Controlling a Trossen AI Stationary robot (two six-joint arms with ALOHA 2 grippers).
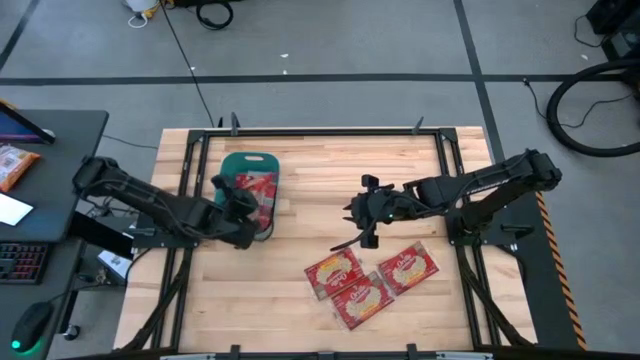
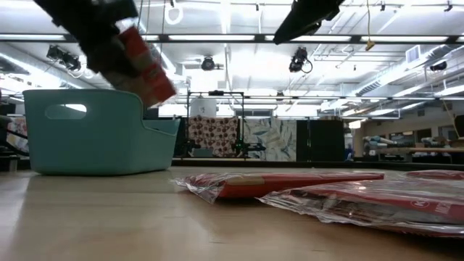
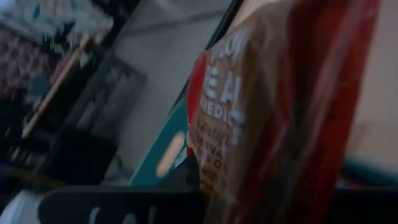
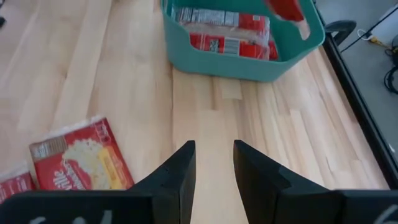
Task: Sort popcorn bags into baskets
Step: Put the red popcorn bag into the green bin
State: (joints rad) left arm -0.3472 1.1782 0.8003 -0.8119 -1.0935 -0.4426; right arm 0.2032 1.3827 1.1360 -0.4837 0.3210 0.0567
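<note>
My left gripper hangs over the teal basket at the table's far left and is shut on a red popcorn bag. That bag fills the left wrist view. More bags lie inside the basket. Three popcorn bags lie flat on the table near its front edge. My right gripper floats open above the table's middle, just beyond those three, touching nothing; its fingers point toward the basket. My left gripper holds the popcorn bag by its upper end, coming in from the table's left. The bag is lifted clear and hangs tilted below the fingers, above the basket's rim. The fingers themselves are partly hidden behind the bag in the wrist view.
Bare wood lies between the basket and the three loose bags. A dark desk with a keyboard and an orange snack packet stands left of the table. Metal frame rails run along the table's edges.
</note>
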